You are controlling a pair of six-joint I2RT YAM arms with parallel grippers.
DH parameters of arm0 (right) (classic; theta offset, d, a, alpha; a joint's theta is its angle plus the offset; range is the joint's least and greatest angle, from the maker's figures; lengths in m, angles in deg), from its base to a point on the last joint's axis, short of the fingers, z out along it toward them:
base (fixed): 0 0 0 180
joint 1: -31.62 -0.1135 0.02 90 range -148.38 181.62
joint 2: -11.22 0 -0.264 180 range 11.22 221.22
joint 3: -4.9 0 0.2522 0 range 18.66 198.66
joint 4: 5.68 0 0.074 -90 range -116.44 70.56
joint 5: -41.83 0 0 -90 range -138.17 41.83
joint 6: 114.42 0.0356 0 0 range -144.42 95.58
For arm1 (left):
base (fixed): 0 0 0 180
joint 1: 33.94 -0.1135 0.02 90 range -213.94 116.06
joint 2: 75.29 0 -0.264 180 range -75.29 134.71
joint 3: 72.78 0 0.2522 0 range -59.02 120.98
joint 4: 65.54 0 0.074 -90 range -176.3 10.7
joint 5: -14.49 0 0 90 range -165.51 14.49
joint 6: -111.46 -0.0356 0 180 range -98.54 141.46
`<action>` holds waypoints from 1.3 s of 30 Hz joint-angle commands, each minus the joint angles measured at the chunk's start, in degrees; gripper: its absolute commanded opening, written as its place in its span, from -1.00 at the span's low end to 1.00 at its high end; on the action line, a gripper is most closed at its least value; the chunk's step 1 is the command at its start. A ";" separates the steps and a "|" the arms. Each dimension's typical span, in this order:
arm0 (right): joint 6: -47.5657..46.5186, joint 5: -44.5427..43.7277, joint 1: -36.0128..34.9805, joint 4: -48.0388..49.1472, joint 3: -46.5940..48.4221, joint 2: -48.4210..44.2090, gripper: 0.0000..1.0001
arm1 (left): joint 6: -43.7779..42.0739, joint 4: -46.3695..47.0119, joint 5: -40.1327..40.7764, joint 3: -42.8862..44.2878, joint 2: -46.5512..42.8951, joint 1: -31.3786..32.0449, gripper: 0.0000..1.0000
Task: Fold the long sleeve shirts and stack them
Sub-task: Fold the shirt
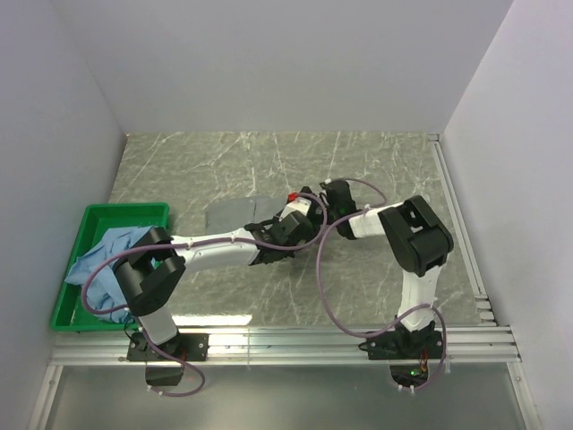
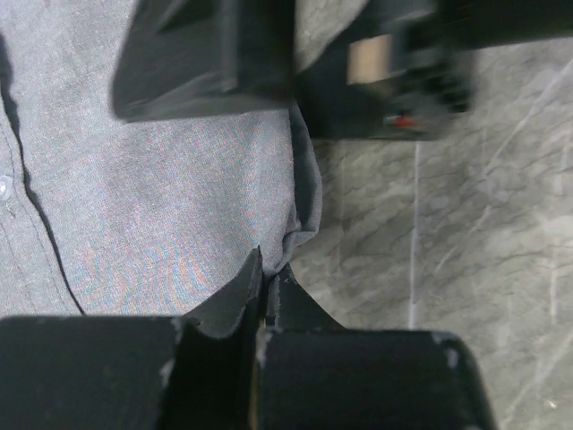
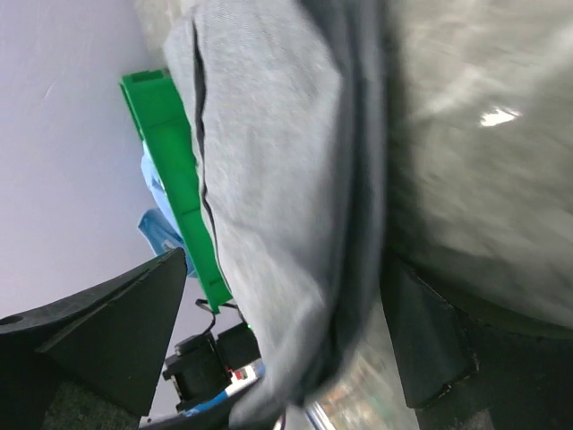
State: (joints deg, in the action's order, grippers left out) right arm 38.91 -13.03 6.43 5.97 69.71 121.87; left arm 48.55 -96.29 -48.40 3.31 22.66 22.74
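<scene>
The task looks less than half done. The grey shirt (image 1: 235,213) lies on the table (image 1: 376,170) just left of centre. From above it shows as a small, flat, roughly square patch, so it appears already doubled over at least once, though the arms cover its right part and how neat the folds are cannot be told. Both arms meet at its right edge. The left fingers (image 2: 228,305) are clenched tight together right at a turned-over hem of the shirt. Whether a bit of cloth is nipped between them cannot be told. The right fingers (image 3: 116,331) are spread wide with a hanging bunch of grey cloth between them. It touches or nearly touches one finger and is not pinched. So this looks like the middle of one more fold on the grey shirt. The blue shirt (image 1: 103,260) lies crumpled in the green bin (image 1: 125,212) at the left of the table, unfolded. What is left, by this view, is finishing the grey shirt, bringing out and folding the blue one, and stacking the two.
</scene>
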 commanded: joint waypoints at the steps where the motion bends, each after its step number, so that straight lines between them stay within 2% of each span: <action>1: -0.14 -1.47 -2.05 -0.89 1.68 3.51 0.88 | 2.26 1.79 -1.19 0.69 -3.47 -0.08 -0.99; 6: -2.50 -0.25 -2.76 -2.20 4.58 6.42 0.77 | 2.35 2.31 -2.59 0.25 -4.08 -0.08 -0.99; 9: -5.58 0.81 -2.76 -5.01 7.22 8.26 0.61 | 2.88 1.79 -3.47 -0.01 -4.35 -0.08 -0.99; 16: -7.95 4.06 -4.16 -3.61 9.24 10.37 0.18 | 5.34 3.46 -5.58 -0.89 -5.49 -0.08 -0.88; 20: -12.51 4.86 -4.52 -5.54 10.47 9.68 -0.22 | 6.74 4.25 -7.24 0.08 -5.58 -0.08 -0.57; 21: -13.83 4.86 -4.43 -7.72 10.91 9.41 -0.43 | 7.36 4.51 -8.03 0.16 -5.75 -0.08 -0.50; 22: -15.41 4.59 -4.52 -9.48 12.13 9.15 -0.54 | 7.45 4.69 -8.39 0.25 -6.28 -0.08 -0.28; 23: -18.91 3.72 -4.52 -11.41 12.93 8.71 -0.64 | 7.54 4.78 -8.57 0.69 -6.54 -0.08 -0.19; 24: -20.69 3.28 -4.43 -15.35 13.63 8.36 -0.82 | 7.71 4.78 -8.48 0.95 -6.89 -0.08 -0.10; 25: -22.36 2.84 -4.26 -17.04 15.03 8.18 -0.91 | 7.71 4.60 -8.13 1.48 -7.77 -0.17 0.11; 26: -25.42 2.22 -4.17 -18.54 15.66 7.74 -0.98 | 7.80 4.34 -8.22 1.66 -8.47 -0.43 0.23; 29: -31.92 1.69 -3.11 -24.95 18.47 6.86 -1.00 | 7.98 3.29 -8.65 2.45 -11.46 -2.62 0.45; 31: -35.71 -0.32 -2.50 -32.83 21.53 6.33 -1.00 | 7.80 2.23 -9.88 2.36 -14.35 -4.73 0.49; 35: -47.40 -2.87 0.74 -44.46 27.51 5.10 -1.00 | 6.66 -0.58 -14.45 1.49 -19.63 -12.98 0.49; 39: -57.42 -8.05 4.17 -58.58 35.07 4.66 -1.00 | 3.07 -2.16 -16.38 0.17 -24.03 -23.89 0.50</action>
State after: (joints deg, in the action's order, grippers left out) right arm -5.92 -15.11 7.24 -37.49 98.74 130.11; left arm 54.63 -96.40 -61.80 3.15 2.05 4.32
